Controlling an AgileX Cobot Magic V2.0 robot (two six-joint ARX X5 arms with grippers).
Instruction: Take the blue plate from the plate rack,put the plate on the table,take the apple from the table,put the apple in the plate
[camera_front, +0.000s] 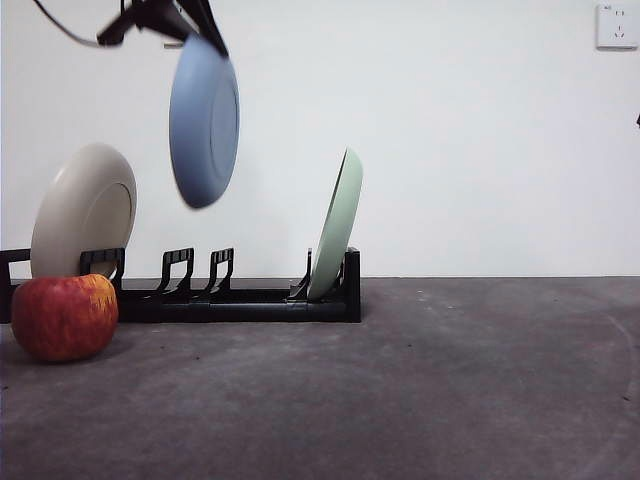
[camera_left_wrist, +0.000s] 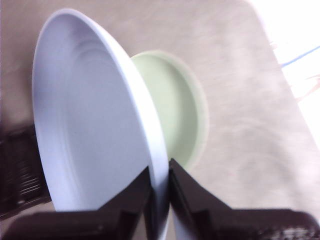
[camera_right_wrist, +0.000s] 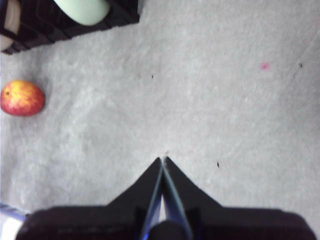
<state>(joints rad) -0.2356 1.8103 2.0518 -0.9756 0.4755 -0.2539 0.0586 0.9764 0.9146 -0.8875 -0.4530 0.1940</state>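
Observation:
The blue plate (camera_front: 204, 120) hangs on edge in the air above the plate rack (camera_front: 240, 298), clear of its slots. My left gripper (camera_front: 205, 28) is shut on the plate's upper rim. In the left wrist view its two jaws pinch the rim of the blue plate (camera_left_wrist: 90, 130) at the left gripper (camera_left_wrist: 160, 182). The apple (camera_front: 64, 316) rests on the table (camera_front: 420, 390) in front of the rack's left end. My right gripper (camera_right_wrist: 163, 162) is shut on nothing, high over bare table, well away from the apple (camera_right_wrist: 22, 98).
A cream plate (camera_front: 82, 212) leans in the rack's left end and a pale green plate (camera_front: 336, 226) stands in its right end. Two empty holders sit between them. A wall socket (camera_front: 616, 25) is at the upper right.

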